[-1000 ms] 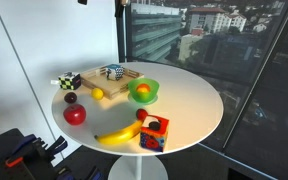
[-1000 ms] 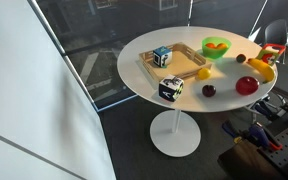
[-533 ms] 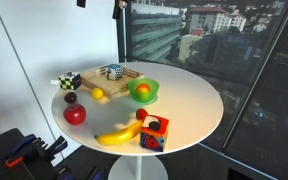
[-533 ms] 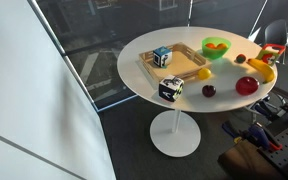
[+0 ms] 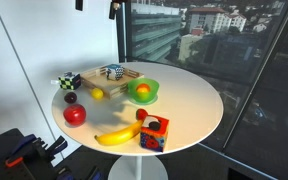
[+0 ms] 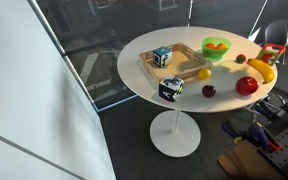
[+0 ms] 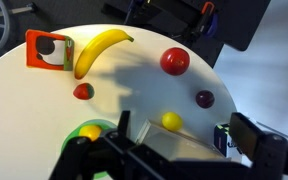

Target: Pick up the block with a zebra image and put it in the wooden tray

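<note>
**Zebra block sitting by the table's edge, pincer hanging wide above**

The block with a zebra image, a small striped cube, is sitting on the smooth round white table close to its curved edge, just outside a corner of the wooden tray. The tray, pale and low-rimmed, is holding a patterned cube at one end, leaving most of its floor open. A lemon is lying just beside its other side. In the wrist view the gripper is hanging above, dark fingers spread wide, gripping nothing. A broad stretch of tabletop is lying open beyond the green bowl.
</note>
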{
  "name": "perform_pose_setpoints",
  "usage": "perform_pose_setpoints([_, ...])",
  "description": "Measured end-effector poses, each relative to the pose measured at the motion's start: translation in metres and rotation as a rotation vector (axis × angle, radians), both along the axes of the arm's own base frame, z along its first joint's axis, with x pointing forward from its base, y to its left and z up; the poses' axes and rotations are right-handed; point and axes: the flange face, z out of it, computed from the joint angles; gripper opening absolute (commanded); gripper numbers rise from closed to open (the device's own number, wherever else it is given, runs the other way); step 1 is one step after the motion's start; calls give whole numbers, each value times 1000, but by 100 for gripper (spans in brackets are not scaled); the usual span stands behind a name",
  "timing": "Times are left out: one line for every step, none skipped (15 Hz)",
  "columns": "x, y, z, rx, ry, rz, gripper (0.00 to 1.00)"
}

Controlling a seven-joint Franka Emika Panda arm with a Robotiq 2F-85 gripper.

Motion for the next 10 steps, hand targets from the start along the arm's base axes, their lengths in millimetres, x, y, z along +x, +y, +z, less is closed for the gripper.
perform_pose_setpoints([3, 7, 1, -6, -10, 14, 100])
perform_pose_setpoints([6, 14, 1, -11, -22, 27, 100])
perform_pose_setpoints([9, 20, 0, -17, -33, 39, 100])
perform_pose_setpoints([12, 27, -1, -23, -46, 50, 100])
perform_pose_setpoints([14, 34, -3, -29, -58, 59, 100])
perform_pose_setpoints([17, 41, -5, -35, -71, 67, 100])
perform_pose_setpoints([19, 48, -9, -40, -81, 75, 100])
perform_pose_setpoints([21, 55, -13, -45, -92, 81, 100])
perform_pose_setpoints([23, 62, -18, -50, -101, 86, 100])
perform_pose_setpoints([24, 69, -23, -54, -109, 93, 100])
